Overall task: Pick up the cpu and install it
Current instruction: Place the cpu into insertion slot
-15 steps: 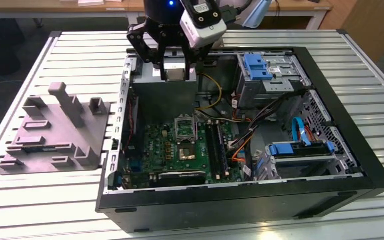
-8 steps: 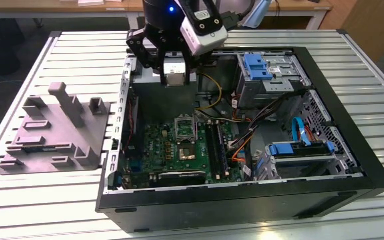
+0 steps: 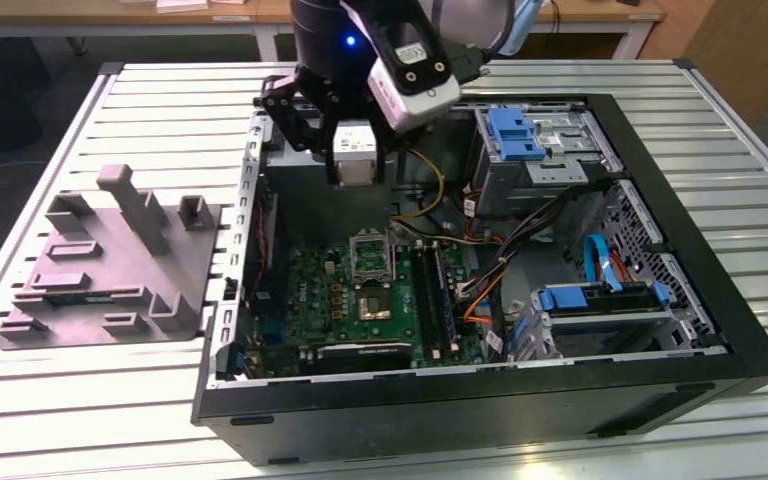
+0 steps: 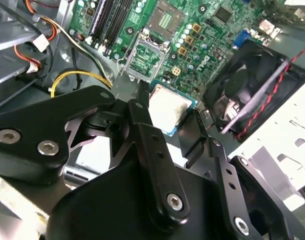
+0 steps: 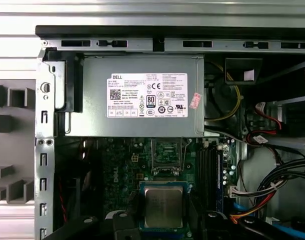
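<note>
The cpu (image 4: pixel 167 107) is a flat square chip with a silvery top and a thin green rim. It sits between the two black fingers (image 4: pixel 142 120) of my gripper (image 4: pixel 170 115), which is shut on its edges. In the first wrist view the cpu (image 5: pixel 163 206) hangs above the green board (image 5: pixel 122 165), just beside the open socket frame (image 5: pixel 167 155). It looks larger than the socket, so it is held above the board, not seated. In the exterior view the arm (image 3: pixel 371 50) reaches down into the far end of the open computer case (image 3: pixel 704 330).
A grey power-supply box (image 5: pixel 137 95) fills the case end beside the socket. A black fan (image 4: pixel 252 85) is close to the fingers. Memory sticks (image 3: pixel 431 290), loose cables (image 3: pixel 491 270) and blue drive cages (image 3: pixel 518 130) crowd the case. A grey fixture tray (image 3: pixel 111 260) lies at the exterior view's left.
</note>
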